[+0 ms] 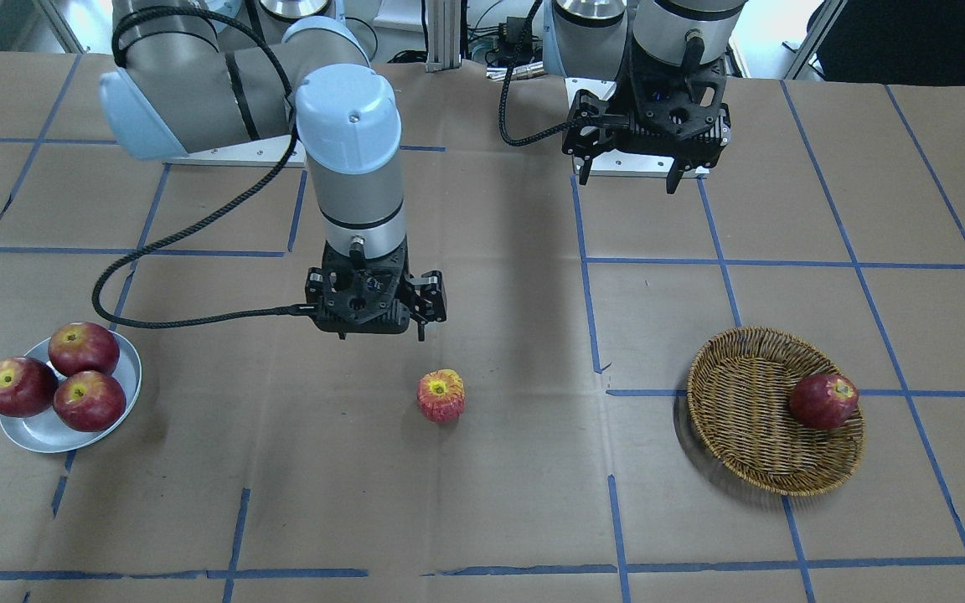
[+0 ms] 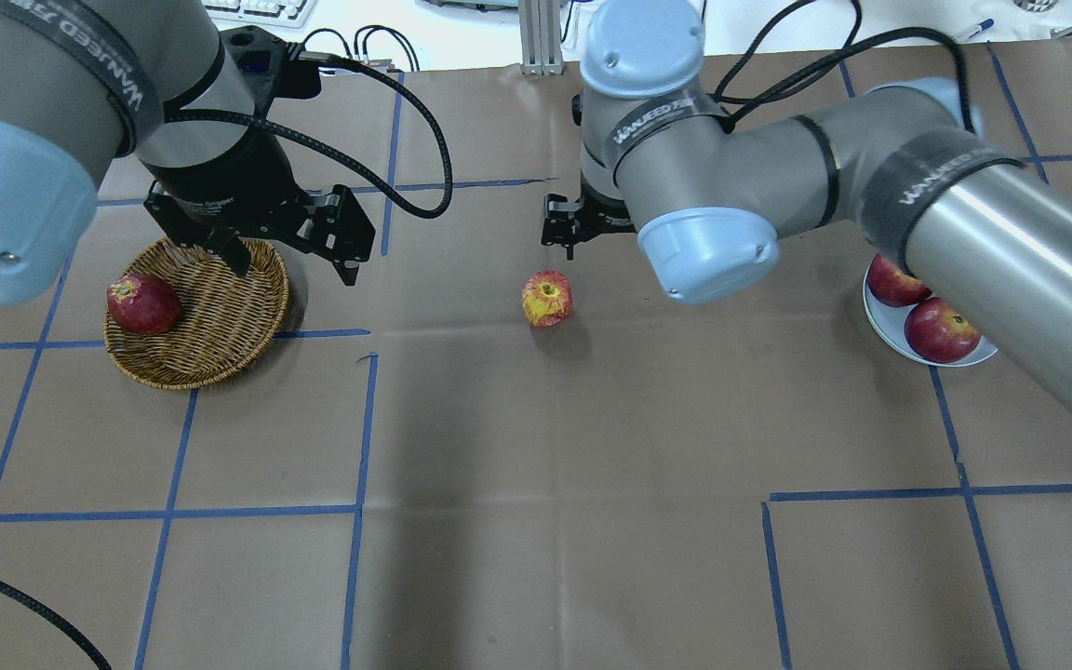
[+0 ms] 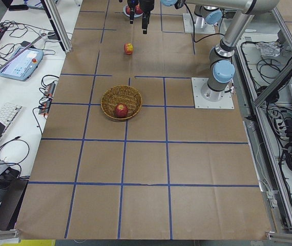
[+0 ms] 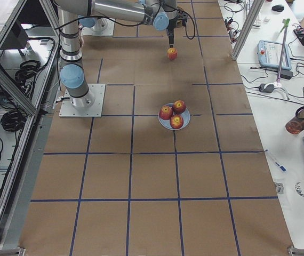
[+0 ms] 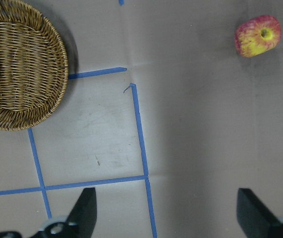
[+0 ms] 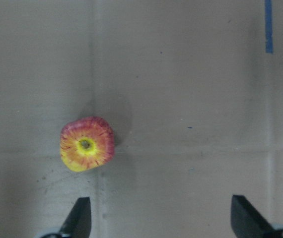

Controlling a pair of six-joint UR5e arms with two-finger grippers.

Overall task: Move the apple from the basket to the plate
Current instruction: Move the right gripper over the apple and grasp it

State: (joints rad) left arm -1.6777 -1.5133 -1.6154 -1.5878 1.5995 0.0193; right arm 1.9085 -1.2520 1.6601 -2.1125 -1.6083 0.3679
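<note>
The pale apple (image 1: 441, 395), pinkish-red with a yellow top, stands alone on the brown paper at mid-table, in neither container. It also shows in the overhead view (image 2: 547, 299) and the right wrist view (image 6: 87, 144). My right gripper (image 1: 380, 335) hangs open and empty above the table, just robot-side of the apple; in its wrist view (image 6: 161, 220) the apple lies off toward one finger. The wicker basket (image 1: 742, 419) is on my left side. My left gripper (image 1: 627, 184) is open and empty, raised high, well robot-side of the basket. The grey-white plate (image 1: 38, 434) is on my right side.
One dark-red apple (image 1: 823, 400) lies in the basket at its rim. Three dark-red apples (image 1: 85, 347) crowd the plate. Blue tape lines cross the brown paper. A black cable (image 1: 156, 318) loops from the right wrist over the table.
</note>
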